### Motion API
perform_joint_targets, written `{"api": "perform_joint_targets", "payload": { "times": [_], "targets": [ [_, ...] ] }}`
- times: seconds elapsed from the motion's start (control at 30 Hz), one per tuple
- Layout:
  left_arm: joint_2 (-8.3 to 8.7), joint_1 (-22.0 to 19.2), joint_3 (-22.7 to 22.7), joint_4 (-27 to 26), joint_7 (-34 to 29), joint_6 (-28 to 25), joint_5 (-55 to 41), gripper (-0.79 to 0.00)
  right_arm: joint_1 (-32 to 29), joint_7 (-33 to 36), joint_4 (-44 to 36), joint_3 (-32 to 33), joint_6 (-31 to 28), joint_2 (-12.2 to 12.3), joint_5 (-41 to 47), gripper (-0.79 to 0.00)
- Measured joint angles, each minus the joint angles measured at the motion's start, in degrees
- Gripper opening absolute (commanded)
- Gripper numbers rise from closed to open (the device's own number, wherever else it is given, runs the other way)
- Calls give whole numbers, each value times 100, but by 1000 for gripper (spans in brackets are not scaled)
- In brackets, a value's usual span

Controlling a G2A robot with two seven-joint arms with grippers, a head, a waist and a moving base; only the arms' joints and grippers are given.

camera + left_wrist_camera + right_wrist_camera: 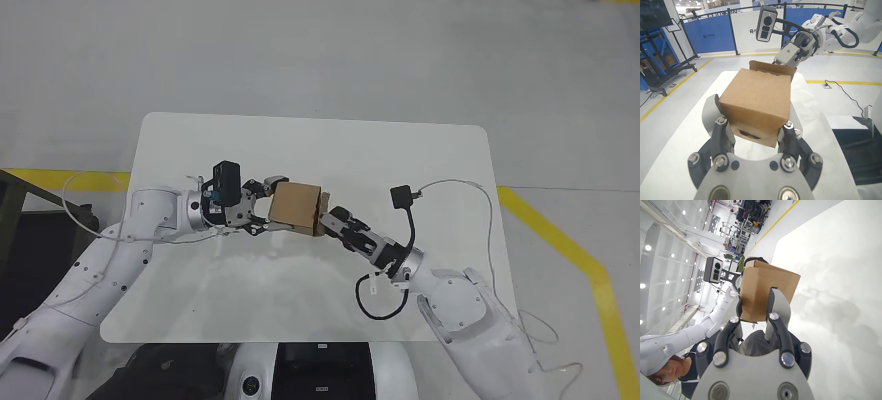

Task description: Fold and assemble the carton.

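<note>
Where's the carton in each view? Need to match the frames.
Top view: carton mid-table, between left gripper and right gripper.
Left wrist view: carton gripped by the left gripper, right gripper on its far flap.
Right wrist view: carton edge at the right gripper's part-open fingers.
Shared landmark: the white table under the carton.

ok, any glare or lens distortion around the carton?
Top view: carton evenly lit, no glare. Left wrist view: wide lens, rail behind looks bowed; carton matte, no hotspots. Right wrist view: bright ceiling lamps behind, carton itself unglared.
</note>
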Motion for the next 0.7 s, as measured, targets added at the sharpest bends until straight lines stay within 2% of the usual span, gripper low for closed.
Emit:
{"api": "perform_joint_targets", "payload": {
  "times": [0.23, 0.3, 0.7],
  "targets": [
    [-23, 59, -94, -40, -34, -18, 14, -785, -9, -22, 5, 18, 79, 4, -77, -576],
    [-28, 77, -118, -48, -36, -24, 22, -785, -13, -27, 7, 26, 92, 6, -94, -606],
    [-74, 186, -214, -137, -50, -17, 138, -785, -13, -147, -79, 20, 170, 2, -240, -610]
  ]
}}
